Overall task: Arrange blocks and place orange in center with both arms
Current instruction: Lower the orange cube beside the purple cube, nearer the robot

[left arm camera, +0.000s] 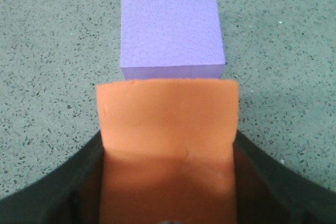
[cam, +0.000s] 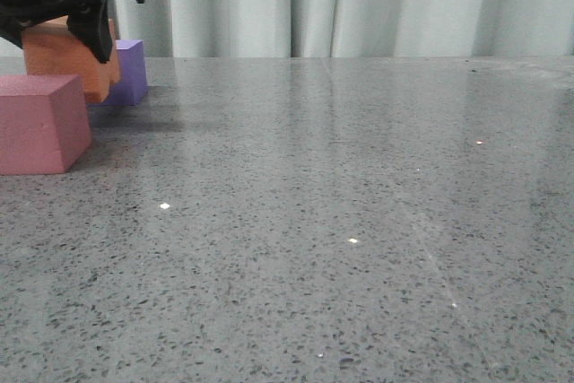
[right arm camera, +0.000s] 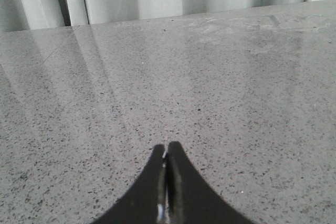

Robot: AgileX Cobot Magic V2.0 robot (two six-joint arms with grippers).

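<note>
The orange foam cube (left arm camera: 168,129) is clamped in the left claw (left arm camera: 168,182), just beside the purple cube (left arm camera: 170,27). The right claw (right arm camera: 167,156) is pressed closed, empty. No writing is seen.

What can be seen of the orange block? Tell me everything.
The orange block is a foam cube with a matte, faintly pebbled top and slightly uneven edges. It sits clamped between the black fingers of the left gripper, at the far left of the table. The purple block lies just beyond it, and the pink block lies nearer the camera. Whether it rests on the table is hidden.
</note>
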